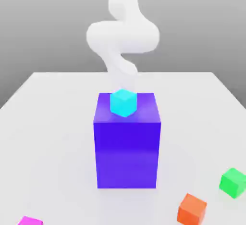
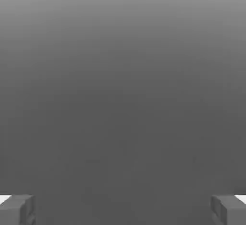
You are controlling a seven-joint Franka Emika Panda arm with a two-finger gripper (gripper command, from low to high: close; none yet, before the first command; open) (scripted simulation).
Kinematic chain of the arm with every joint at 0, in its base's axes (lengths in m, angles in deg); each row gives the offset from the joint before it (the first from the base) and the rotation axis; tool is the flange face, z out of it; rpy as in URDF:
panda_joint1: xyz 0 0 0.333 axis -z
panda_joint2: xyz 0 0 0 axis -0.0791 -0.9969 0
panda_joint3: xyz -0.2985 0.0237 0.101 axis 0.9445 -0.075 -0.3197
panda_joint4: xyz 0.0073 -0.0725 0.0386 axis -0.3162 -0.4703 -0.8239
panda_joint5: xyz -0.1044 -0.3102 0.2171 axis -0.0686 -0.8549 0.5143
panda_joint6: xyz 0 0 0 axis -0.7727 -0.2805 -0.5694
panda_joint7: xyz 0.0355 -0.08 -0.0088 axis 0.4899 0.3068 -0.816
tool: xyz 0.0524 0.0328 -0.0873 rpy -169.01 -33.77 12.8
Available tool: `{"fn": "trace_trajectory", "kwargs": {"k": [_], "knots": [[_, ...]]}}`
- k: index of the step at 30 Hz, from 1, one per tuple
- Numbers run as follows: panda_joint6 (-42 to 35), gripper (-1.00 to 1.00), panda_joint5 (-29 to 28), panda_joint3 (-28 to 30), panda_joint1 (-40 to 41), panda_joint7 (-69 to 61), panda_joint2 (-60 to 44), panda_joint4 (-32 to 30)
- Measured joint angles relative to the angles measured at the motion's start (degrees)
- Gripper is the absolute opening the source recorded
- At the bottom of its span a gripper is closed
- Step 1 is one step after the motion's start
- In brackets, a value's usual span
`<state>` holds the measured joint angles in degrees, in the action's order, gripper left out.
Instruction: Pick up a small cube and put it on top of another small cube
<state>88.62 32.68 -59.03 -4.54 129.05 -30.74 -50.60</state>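
Pink cube waits at lower left

Magenta cube (image 1: 30, 220) sits at the exterior view's bottom-left edge, well apart from the blue block (image 1: 127, 142). Probably light, rigid, smooth-faced: pinch opposite flat sides. Gripper (image 2: 123, 209) gapes wide, holding nothing.

Glossy smooth blue-purple block (image 1: 127, 152), matt white table (image 1: 53, 123)
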Motion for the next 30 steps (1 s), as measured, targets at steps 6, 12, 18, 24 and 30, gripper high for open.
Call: {"fn": "trace_trajectory", "kwargs": {"k": [6, 12, 18, 24, 30], "knots": [[2.82, 0.0, 1.39, 3.47, 0.12, -2.29, -12.77, 1.68], [5.56, 0.0, 3.47, 6.78, 0.54, -5.05, -25.21, 3.31], [8.25, 0.0, 6.25, 9.17, 2.15, -8.29, -37.74, 4.96], [10.95, 0.0, 8.55, 9.84, 4.98, -11.19, -50.23, 6.6], [13.75, 0.0, 9.66, 10.61, 7.73, -13.27, -62.58, 8.21]]}}
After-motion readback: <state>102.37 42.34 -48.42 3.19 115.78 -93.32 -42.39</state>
